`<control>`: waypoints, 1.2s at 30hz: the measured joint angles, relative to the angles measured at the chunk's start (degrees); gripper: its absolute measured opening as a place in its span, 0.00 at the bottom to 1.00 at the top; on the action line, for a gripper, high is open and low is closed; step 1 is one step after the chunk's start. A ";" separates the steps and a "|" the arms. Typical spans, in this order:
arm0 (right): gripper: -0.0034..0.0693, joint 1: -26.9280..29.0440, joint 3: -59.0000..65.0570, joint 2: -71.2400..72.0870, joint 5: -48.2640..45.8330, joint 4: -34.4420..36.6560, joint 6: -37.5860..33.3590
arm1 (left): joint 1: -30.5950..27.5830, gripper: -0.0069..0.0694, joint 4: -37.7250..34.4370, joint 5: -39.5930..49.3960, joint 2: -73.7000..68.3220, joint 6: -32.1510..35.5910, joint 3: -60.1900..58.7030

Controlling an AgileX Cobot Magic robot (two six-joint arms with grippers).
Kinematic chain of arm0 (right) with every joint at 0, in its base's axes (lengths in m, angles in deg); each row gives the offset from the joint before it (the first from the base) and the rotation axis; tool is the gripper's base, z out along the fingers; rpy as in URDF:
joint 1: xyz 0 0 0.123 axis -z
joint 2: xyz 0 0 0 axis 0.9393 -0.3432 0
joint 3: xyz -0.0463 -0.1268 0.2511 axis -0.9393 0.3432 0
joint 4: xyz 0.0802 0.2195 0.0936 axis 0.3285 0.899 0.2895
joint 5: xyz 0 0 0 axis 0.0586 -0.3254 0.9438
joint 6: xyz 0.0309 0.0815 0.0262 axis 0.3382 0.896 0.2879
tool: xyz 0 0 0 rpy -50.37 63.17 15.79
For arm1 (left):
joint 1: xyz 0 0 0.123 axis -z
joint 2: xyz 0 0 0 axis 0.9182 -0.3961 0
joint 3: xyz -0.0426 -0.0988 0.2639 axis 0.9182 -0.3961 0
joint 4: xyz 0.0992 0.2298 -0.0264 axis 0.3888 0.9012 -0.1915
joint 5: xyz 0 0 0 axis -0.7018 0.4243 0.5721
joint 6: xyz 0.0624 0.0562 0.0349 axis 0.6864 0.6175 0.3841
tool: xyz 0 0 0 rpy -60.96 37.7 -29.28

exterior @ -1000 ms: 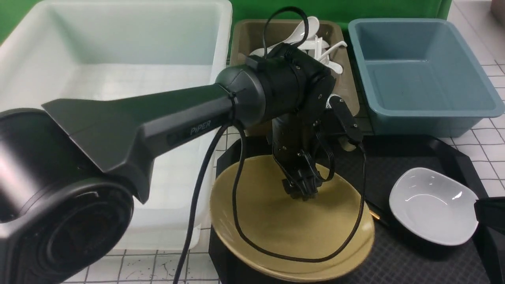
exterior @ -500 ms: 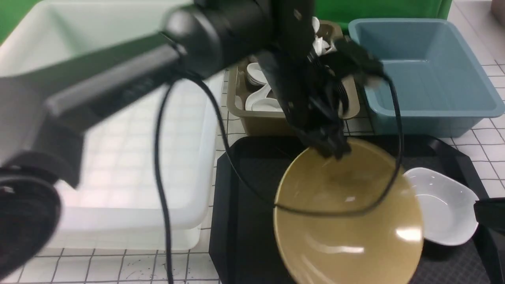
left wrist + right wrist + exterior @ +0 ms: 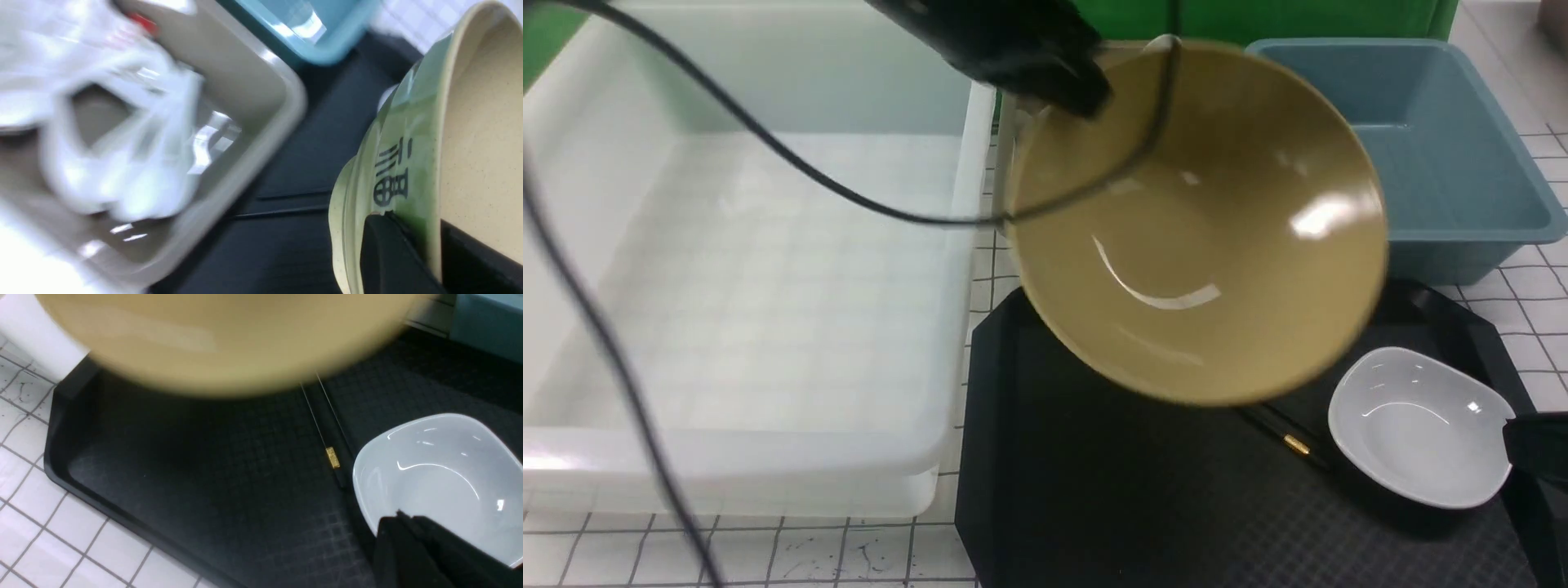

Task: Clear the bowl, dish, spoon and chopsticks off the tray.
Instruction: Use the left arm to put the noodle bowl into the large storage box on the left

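The yellow bowl carries dark writing on its green outer band in the left wrist view; I cannot read the characters. The bowl is held tilted in the air above the far part of the black tray, its hollow turned toward the front camera. The left gripper is clamped shut on its rim, one finger inside and one outside.

On the tray, the black chopsticks lie with their gold-banded ends toward the near right, close to the white dish, their long axis running away toward the far left. The dish sits on the tray's right part, and the right gripper is closed at its edge; whether it grips the dish I cannot tell.

Beyond the tray are the olive tub of white spoons and, farther right, the blue tub. Left of the tray stands the translucent white tub.
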 joint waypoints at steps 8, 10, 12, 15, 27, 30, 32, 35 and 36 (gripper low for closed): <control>0.11 0.00 0.00 0.00 0.51 0.00 0.00 | -28.57 0.10 7.67 4.03 10.92 -3.69 -6.49; 0.11 -0.23 0.00 0.00 1.65 0.00 -1.12 | -35.09 0.10 11.22 2.86 11.17 -4.14 -13.72; 0.11 -0.61 0.00 0.00 2.87 0.00 -2.16 | -37.45 0.10 12.89 1.01 10.73 -4.56 -19.27; 0.11 -1.19 0.00 0.00 4.95 0.05 -2.86 | -39.29 0.10 15.44 -5.40 9.98 -5.47 -28.51; 0.14 -1.24 0.04 -3.26 5.49 -0.18 -2.22 | -39.30 0.18 30.16 -23.63 7.43 -23.34 -38.38; 0.20 -1.24 0.04 -5.30 5.39 -1.46 -2.07 | -39.30 0.31 34.80 -23.78 7.69 -27.78 -38.38; 0.28 -1.24 -0.01 -7.69 5.26 -3.62 -0.04 | -39.30 0.41 36.81 -23.78 8.74 -31.49 -38.38; 0.44 -1.24 -1.17 -12.79 4.51 -9.07 6.66 | -39.18 0.57 38.15 -23.15 11.67 -36.76 -37.50; 0.47 -1.24 -1.71 -14.42 4.33 -10.89 8.19 | -39.13 0.59 38.25 -23.09 12.33 -37.31 -37.12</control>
